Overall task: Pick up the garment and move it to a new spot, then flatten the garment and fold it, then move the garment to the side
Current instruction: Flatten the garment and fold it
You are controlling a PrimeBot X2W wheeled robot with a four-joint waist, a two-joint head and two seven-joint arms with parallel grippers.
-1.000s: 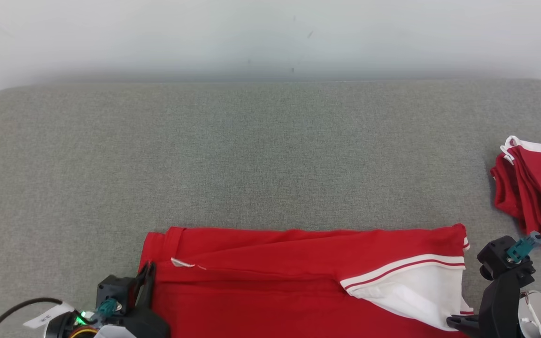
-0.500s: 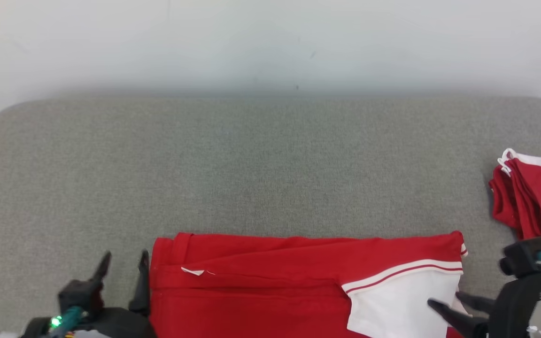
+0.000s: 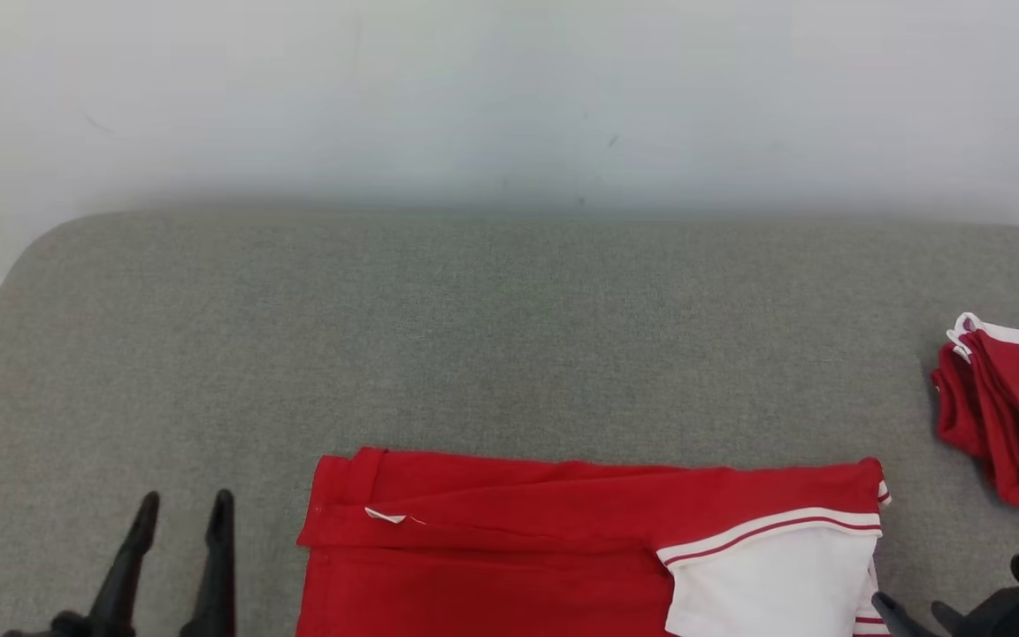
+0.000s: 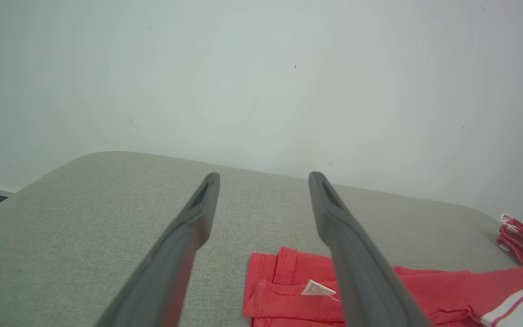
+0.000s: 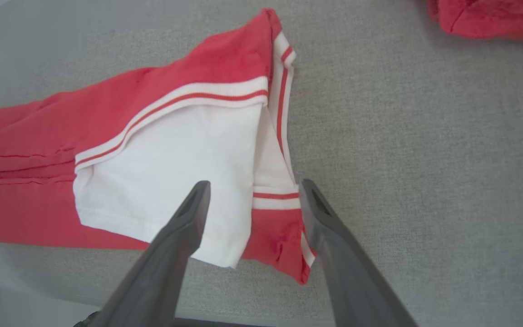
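The garment (image 3: 518, 548) is red with a white, red-striped sleeve and lies folded into a long band at the near edge of the grey padded surface (image 3: 474, 336). My left gripper (image 3: 185, 504) stands open just left of the garment's left end, apart from it. In the left wrist view the left gripper (image 4: 265, 176) is open over bare padding, with the garment (image 4: 288, 281) and its small white label below. My right gripper (image 3: 909, 606) is open at the garment's right end. In the right wrist view the right gripper (image 5: 254, 184) hovers above the white sleeve (image 5: 175, 150), holding nothing.
A pile of other red and white clothes (image 3: 1018, 416) lies at the right edge, also seen as the red pile (image 5: 493, 18) in the right wrist view. A pale wall (image 3: 509, 106) backs the surface. The surface's rounded left corner (image 3: 5, 283) drops off to the floor.
Both grippers were shut at the garment's two ends and have opened and drawn back from it. The head camera has tilted up, so the whole picture has shifted down.
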